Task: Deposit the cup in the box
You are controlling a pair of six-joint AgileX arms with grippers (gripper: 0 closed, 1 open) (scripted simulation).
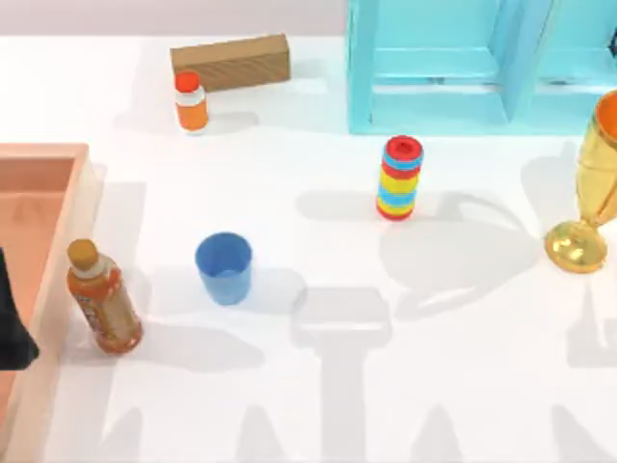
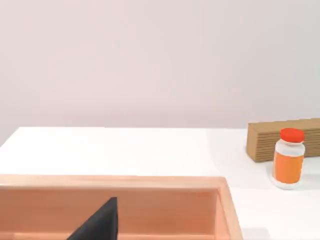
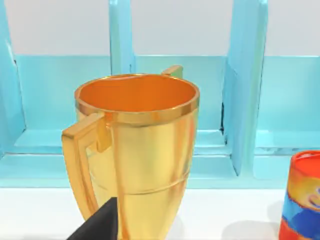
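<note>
Blue cup (image 1: 224, 267) stands upright; bottle (image 1: 104, 298) at its 9 o'clock blocks the box (image 1: 58, 207). Neither gripper's opening can be told.

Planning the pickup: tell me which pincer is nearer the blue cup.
Left. The left pincer sits over the box, near the cup; the right one faces the gold goblet, far across.

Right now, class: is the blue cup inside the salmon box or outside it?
Outside: the blue cup stands upright on the table, right of the salmon box.
</note>
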